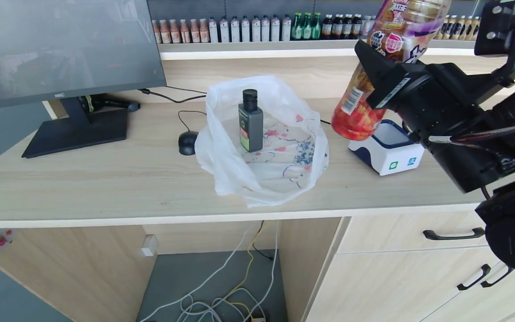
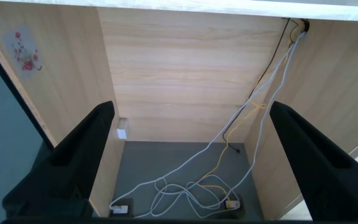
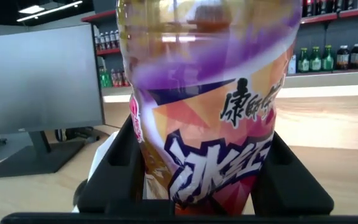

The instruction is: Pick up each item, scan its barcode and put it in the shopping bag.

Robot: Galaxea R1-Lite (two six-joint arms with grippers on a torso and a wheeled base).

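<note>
- While the right gripper (image 1: 385, 67) has its jaws clamped on it, the drink bottle (image 1: 365, 94) hangs tilted, base down and cap end up, over the far side of the white-and-blue scanner (image 1: 387, 154).
- The scanner sits on the tabletop (image 1: 105, 179), just right of the shopping bag (image 1: 221, 152).
- The bag stands open, with a dark grey bottle (image 1: 251, 123) upright inside.
- A black mouse (image 1: 187, 142) lies just left of the bag, and a monitor (image 1: 61, 44) stands further left.
- The left gripper (image 2: 191, 149) hangs below the tabletop, jaws apart and holding nothing, facing loose cables (image 2: 197, 186) on the floor.
</note>
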